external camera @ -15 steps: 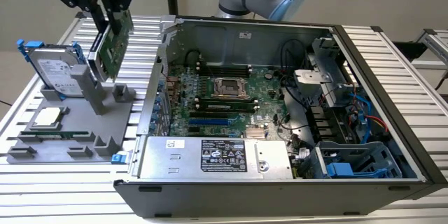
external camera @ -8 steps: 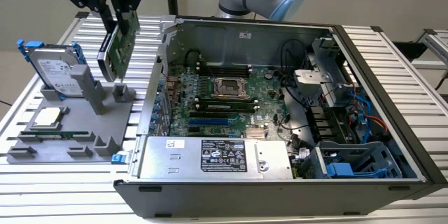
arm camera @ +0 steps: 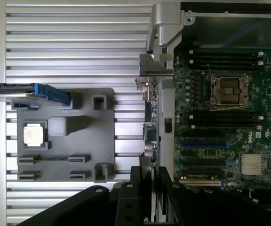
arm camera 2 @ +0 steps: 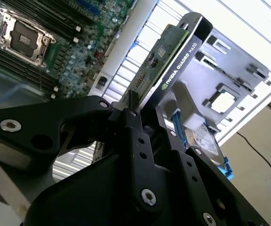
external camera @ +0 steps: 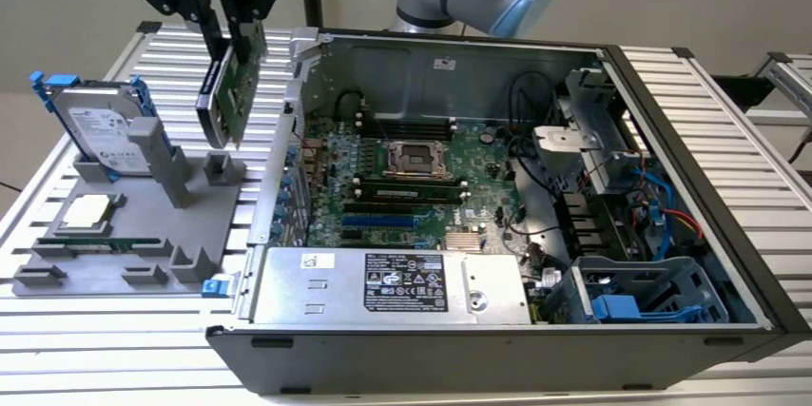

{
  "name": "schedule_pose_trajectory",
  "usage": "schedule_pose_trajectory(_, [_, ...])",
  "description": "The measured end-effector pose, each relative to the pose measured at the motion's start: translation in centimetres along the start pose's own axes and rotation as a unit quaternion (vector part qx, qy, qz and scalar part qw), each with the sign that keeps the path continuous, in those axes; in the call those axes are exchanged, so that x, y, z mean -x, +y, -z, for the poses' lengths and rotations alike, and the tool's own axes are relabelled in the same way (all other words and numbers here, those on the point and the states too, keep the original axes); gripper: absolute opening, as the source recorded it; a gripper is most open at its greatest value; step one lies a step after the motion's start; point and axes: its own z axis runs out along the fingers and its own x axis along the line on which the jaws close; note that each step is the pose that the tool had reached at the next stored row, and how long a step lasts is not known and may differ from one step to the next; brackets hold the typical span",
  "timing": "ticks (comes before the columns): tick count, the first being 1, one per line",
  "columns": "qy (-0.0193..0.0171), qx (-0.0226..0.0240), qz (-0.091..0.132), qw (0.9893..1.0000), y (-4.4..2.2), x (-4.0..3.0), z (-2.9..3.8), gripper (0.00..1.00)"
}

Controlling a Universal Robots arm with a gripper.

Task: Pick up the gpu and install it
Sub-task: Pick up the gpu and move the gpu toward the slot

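The gpu (external camera: 228, 92) hangs in the air on edge, green board on one face and black cover on the other. It is above the gap between the grey fixture tray (external camera: 140, 235) and the open computer case (external camera: 508, 187). My gripper (external camera: 232, 28) is shut on its upper edge. In the second wrist view the black fingers (arm camera 2: 131, 122) clamp the gpu (arm camera 2: 173, 52), which reaches away from the camera. In the first wrist view the gpu (arm camera: 153, 136) shows edge-on beside the case wall, with the gripper (arm camera: 149, 176) on it. The motherboard (external camera: 394, 168) lies inside the case.
A silver hard drive with blue rails (external camera: 95, 125) stands upright in the tray. A processor chip (external camera: 87, 211) and a narrow memory stick (external camera: 102, 242) lie there too. The power supply (external camera: 380, 287) and drive cage (external camera: 647, 301) fill the case's near side. The case wall (external camera: 281, 140) stands beside the gpu.
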Motion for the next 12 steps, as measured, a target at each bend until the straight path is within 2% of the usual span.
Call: schedule_pose_trajectory(12, [0.0, 0.0, 0.0, 1.0, 0.09, 2.37, -0.04, 0.0])
